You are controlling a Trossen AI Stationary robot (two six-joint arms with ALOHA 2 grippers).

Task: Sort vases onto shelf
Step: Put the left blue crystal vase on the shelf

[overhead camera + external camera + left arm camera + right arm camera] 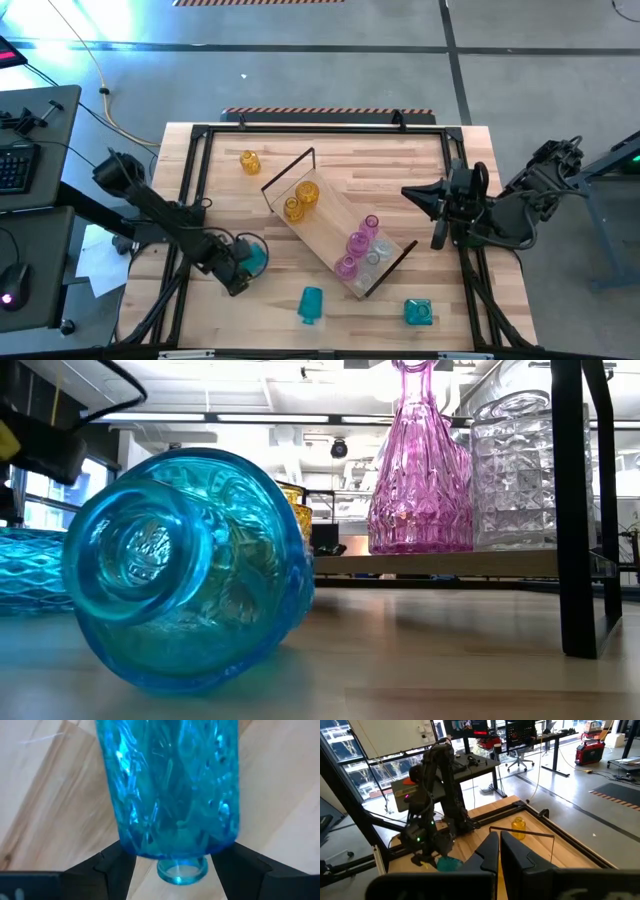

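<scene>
My left gripper (pixel 238 268) is near the table's left front, open around a teal vase (pixel 253 255) that fills the left wrist view (pixel 170 785). The shelf (pixel 330 225) lies slantwise mid-table, with black loops at both ends. On it stand two amber vases (pixel 300 197), three pink vases (pixel 355 245) and a clear one (pixel 376 252). Another amber vase (pixel 249 161) stands on the table at far left. One teal vase (pixel 311 304) lies on its side at the near edge, its mouth facing the low view (pixel 180 570). Another teal vase (pixel 418 312) sits near right. My right gripper (pixel 410 192) hovers shut at the right. My left gripper has the teal vase between its two open fingers (pixel 117 865), at the shoulder (pixel 130 845) just above the narrow neck (pixel 181 870). The neck points back toward the wrist and the body reaches away from the fingers. The vase is still on the table.
A black metal frame (pixel 195 135) runs around the tabletop. The shelf's black end loop (pixel 575 510) stands close in the low view. Bare wood lies between the shelf and the far edge (pixel 380 150). Desks, chairs and cables are on the floor beyond.
</scene>
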